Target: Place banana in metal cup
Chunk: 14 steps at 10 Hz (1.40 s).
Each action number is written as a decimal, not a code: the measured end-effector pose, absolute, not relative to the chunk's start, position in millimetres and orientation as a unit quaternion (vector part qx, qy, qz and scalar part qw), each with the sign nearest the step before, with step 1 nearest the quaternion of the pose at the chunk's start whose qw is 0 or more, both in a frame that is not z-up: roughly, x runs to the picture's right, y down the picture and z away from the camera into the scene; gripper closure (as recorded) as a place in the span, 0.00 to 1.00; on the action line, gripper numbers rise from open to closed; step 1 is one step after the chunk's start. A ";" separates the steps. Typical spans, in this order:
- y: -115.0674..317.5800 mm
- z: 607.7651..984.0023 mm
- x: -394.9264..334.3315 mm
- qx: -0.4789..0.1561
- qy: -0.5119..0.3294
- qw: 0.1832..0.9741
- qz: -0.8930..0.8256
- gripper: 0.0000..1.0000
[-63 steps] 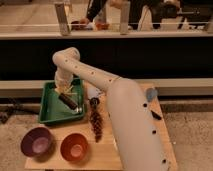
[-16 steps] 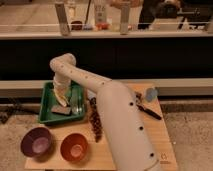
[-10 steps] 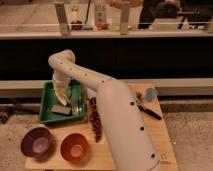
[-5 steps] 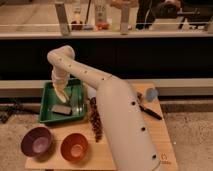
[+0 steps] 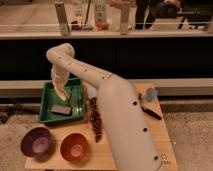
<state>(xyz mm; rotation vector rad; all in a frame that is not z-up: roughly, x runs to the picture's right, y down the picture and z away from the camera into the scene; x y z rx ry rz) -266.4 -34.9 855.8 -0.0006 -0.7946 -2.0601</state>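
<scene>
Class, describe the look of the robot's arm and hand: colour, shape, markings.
The arm is cream-white, built of thick, smooth, rounded tubes that narrow toward a rounded elbow, with small dark dots along its shell. No loose cables show. The hand, over the green tray, looks pale like the arm.

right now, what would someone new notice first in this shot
The big white arm fills the middle, curving up and back down so its gripper hangs shut over the green tray at the left rear of the table. Next come the purple bowl and orange bowl, side by side at the front left edge.
</scene>
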 end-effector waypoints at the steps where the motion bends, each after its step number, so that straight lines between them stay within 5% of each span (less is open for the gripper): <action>1: -36.2 854.5 -263.6 0.001 -0.320 0.451 -0.833 1.00; 14: -31.5 844.5 -255.3 0.019 -0.321 0.453 -0.831 1.00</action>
